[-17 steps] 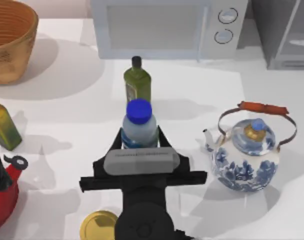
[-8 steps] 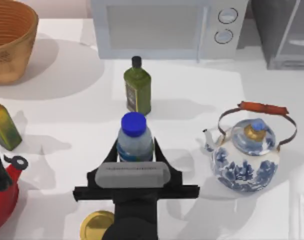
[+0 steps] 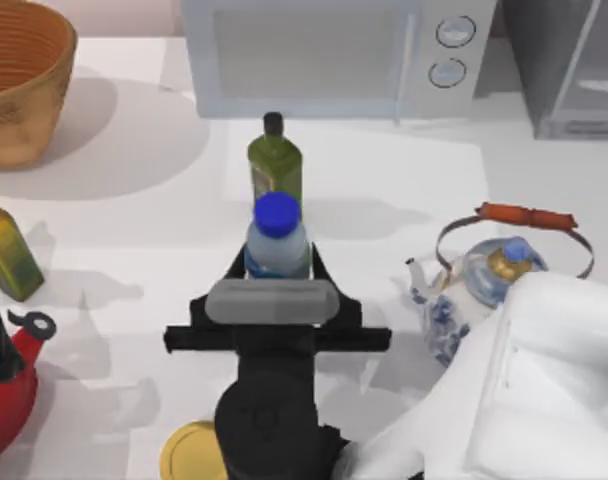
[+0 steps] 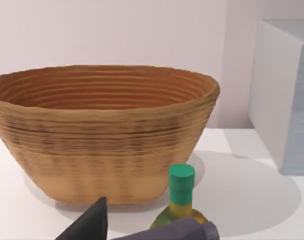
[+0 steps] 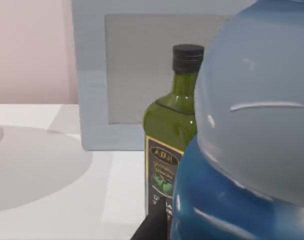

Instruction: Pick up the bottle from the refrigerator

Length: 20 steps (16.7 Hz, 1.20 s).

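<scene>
The bottle (image 3: 277, 243), pale-bodied with a round bright blue cap, stands upright at the table's middle, just in front of a dark green black-capped bottle (image 3: 275, 168). My right gripper (image 3: 277, 268) is shut on its body, one black finger on each side. In the right wrist view the bottle (image 5: 252, 125) looms very close, with the dark green bottle (image 5: 172, 150) behind it. The refrigerator (image 3: 569, 70), a grey cabinet with a pale framed door, sits at the far right corner, well apart from the bottle. My left gripper (image 4: 142, 231) is parked near the basket.
A white microwave (image 3: 324, 55) stands at the back. A blue-and-white teapot (image 3: 484, 300) is on the right, partly under my white right arm (image 3: 524, 390). A wicker basket (image 3: 19, 80), a yellow-green bottle (image 3: 9, 250) and a red kettle (image 3: 4, 390) line the left. A yellow lid (image 3: 192, 452) lies in front.
The right gripper with the bottle drew toward the table's front, then moved back toward the microwave. The white right arm has swung into view, covering part of the teapot.
</scene>
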Motion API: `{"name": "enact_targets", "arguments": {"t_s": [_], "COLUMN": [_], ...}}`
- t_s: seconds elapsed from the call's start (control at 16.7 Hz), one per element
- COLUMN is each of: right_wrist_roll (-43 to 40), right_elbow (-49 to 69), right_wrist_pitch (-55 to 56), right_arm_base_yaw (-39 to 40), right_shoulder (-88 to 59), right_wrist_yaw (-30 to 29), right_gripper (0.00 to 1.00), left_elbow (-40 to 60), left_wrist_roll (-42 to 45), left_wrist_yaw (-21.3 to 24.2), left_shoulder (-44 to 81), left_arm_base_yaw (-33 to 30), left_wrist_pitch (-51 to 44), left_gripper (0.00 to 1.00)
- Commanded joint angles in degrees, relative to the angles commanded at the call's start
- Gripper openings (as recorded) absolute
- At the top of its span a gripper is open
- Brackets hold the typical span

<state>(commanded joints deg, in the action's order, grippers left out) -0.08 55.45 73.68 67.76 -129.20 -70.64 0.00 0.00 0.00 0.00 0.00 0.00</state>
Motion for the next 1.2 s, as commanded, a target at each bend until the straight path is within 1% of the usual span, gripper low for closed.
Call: {"name": "enact_targets", "arguments": {"t_s": [0.12,0.3,1.08,1.14,1.2], "right_wrist_roll": [-0.3,-0.3,-0.3,-0.3,-0.3], "right_elbow": [0.5,0.5,0.5,0.5,0.5], "right_wrist_pitch": [0.5,0.5,0.5,0.5,0.5], "right_arm_base_yaw": [0.1,0.1,0.1,0.1,0.1], "right_shoulder": [-1.1,-1.1,-1.1,-1.1,-1.1], "right_wrist_yaw": [1.2,1.2,1.2,1.2,1.2], "right_gripper": [0.0,0.0,0.98,1.0,1.0], "left_elbow": [0.0,0.0,0.0,0.0,0.0], "left_wrist_roll": [0.0,0.0,0.0,0.0,0.0], "left_wrist_yaw": [0.0,0.0,0.0,0.0,0.0], "left_shoulder": [0.0,0.0,0.0,0.0,0.0], "left_arm_base_yaw": [0.0,0.0,0.0,0.0,0.0], "left_wrist_pitch": [0.0,0.0,0.0,0.0,0.0], "left_gripper": [1.0,1.0,1.0,1.0,1.0]}}
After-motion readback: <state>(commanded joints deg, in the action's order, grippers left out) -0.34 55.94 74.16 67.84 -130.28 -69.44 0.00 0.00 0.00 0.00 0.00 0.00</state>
